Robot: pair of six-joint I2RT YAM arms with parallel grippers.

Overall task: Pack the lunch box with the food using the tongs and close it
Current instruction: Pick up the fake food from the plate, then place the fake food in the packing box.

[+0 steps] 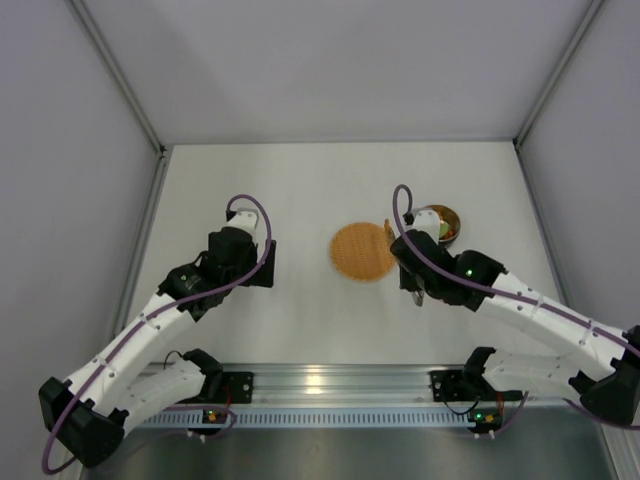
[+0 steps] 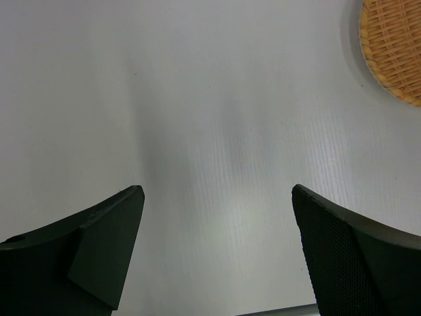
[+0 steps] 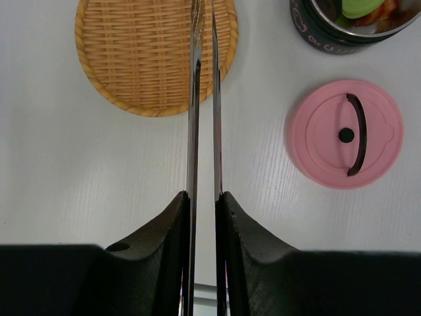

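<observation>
My right gripper is shut on the tongs, squeezing their two slim arms nearly parallel. The tips reach over the far part of the orange woven plate, and no piece shows between them. The lunch box stands uncovered at the upper right, a dark-walled steel bowl with food inside: a green piece and orange chunks. Its pink lid lies flat on the table just in front of the bowl, handle up. From above, the lunch box is beside the right gripper. My left gripper hangs open over bare table.
The woven plate lies between the two arms, and its edge shows at the top right of the left wrist view. White walls close the table on three sides. The arms' mounting rail runs along the near edge.
</observation>
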